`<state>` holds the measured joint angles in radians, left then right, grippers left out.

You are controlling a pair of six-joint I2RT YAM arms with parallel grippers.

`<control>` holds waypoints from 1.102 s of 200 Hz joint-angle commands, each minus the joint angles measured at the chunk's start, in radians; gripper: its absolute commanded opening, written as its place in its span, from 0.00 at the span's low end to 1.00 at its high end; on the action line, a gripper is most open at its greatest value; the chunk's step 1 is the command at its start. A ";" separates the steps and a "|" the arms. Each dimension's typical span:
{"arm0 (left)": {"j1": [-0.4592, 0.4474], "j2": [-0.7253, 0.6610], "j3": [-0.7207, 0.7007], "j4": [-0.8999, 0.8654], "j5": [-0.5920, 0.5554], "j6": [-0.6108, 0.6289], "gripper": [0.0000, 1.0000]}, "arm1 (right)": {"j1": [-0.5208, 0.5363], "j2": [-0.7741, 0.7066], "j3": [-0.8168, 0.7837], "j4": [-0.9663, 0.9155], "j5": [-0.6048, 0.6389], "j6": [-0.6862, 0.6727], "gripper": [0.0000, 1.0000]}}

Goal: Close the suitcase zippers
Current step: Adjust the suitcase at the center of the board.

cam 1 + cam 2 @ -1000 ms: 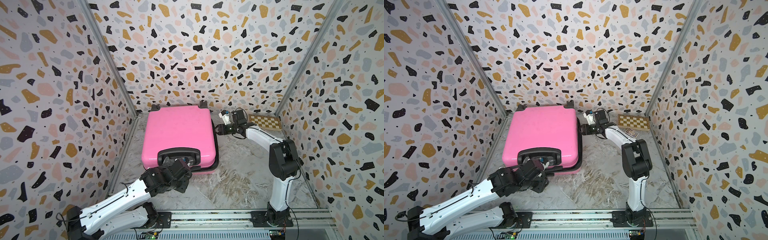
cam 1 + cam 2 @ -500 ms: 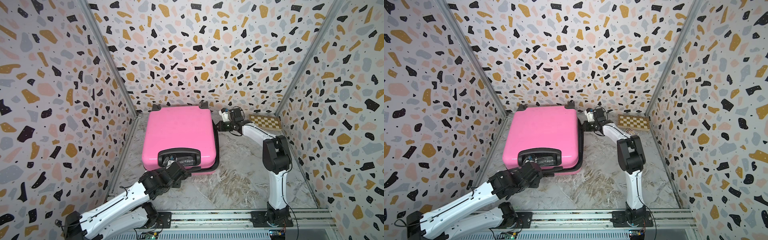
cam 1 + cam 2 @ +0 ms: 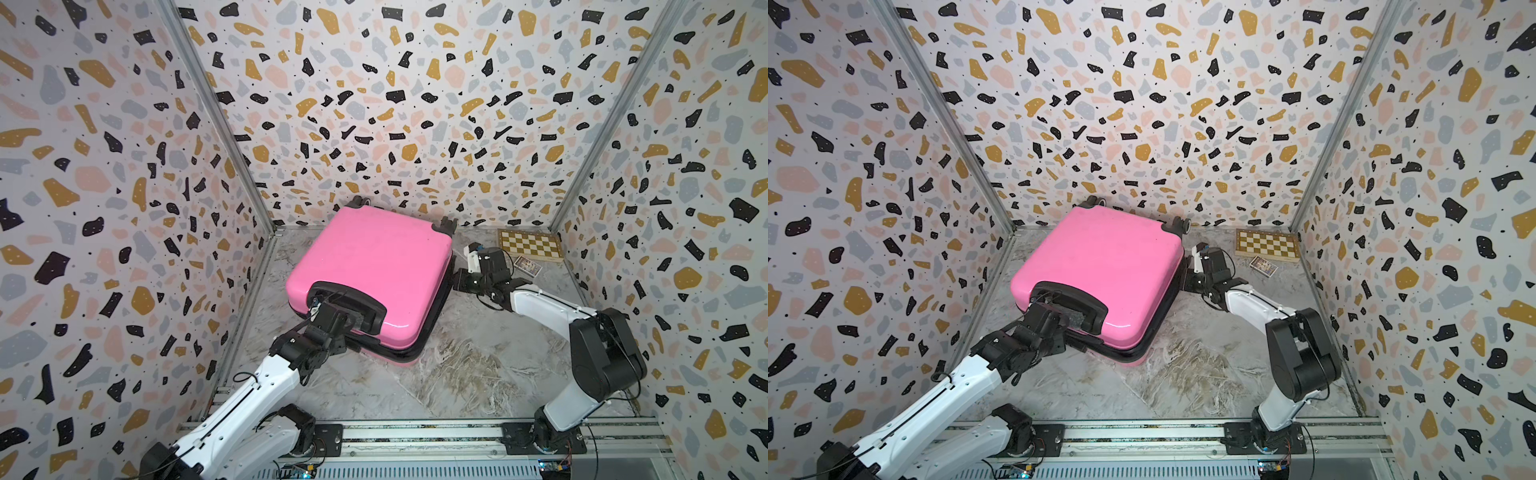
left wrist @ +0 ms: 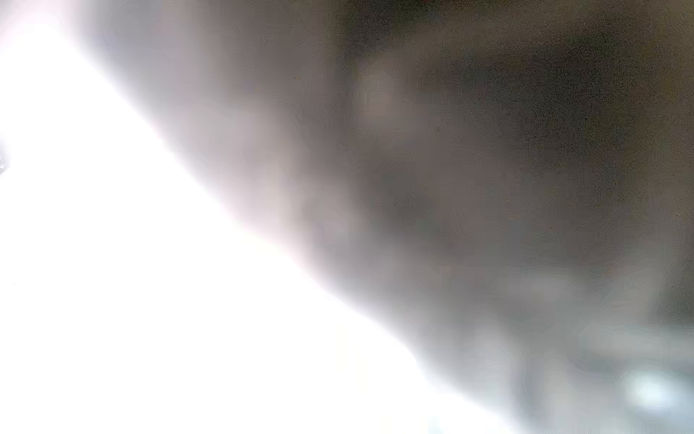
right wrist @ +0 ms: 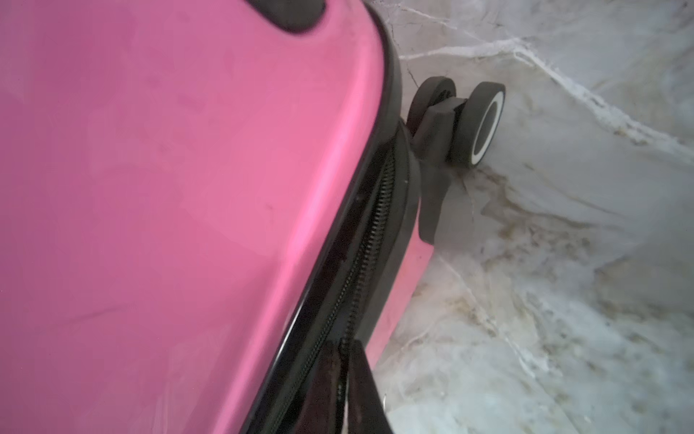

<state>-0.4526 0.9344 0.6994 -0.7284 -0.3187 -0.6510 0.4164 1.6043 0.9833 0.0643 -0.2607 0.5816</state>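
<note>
**Step in hand:** zipping along the right-hand side seam. The suitcase (image 3: 374, 266) lies flat on the table (image 3: 465, 374), toward the far left corner, with its handle (image 3: 361, 297) end nearest the robot. The right gripper (image 5: 345, 349) sits on the zipper (image 5: 371, 233) band partway along that side. Its fingers are pressed together on the line of teeth; whether a pull lies between them is hidden. The left gripper (image 3: 330, 316) is at the handle, apparently steadying the suitcase. Its wrist view is a blur and the top views hide its fingers, so I cannot tell whether they are apart or together.

**Next move, as judged:** draw the pull along the band's line and round the curved corner, with the suitcase held against sliding. Both top views show a dark gap at the near right corner, so part of the seam looks unclosed.

**Obstructions:** a wheel (image 5: 484, 124) bracket juts out beside the seam at the far corner. A chessboard (image 3: 530, 245) and a small box (image 3: 528, 266) lie behind the right gripper, apart from the suitcase.
</note>
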 commanded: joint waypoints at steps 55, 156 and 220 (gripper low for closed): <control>0.130 0.019 0.102 0.064 -0.024 0.002 0.61 | 0.214 -0.192 -0.169 0.026 0.040 0.131 0.12; 0.132 -0.084 0.360 -0.253 -0.129 -0.179 0.82 | -0.031 -0.356 -0.168 -0.134 0.203 -0.063 0.45; 0.133 0.104 0.443 -0.199 -0.126 -0.353 0.79 | -0.087 -0.374 -0.138 -0.172 0.166 -0.104 0.48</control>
<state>-0.3172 0.9905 1.1152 -0.9432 -0.4358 -0.9096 0.3347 1.2610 0.8124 -0.0708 -0.0822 0.5068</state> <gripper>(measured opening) 0.812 0.475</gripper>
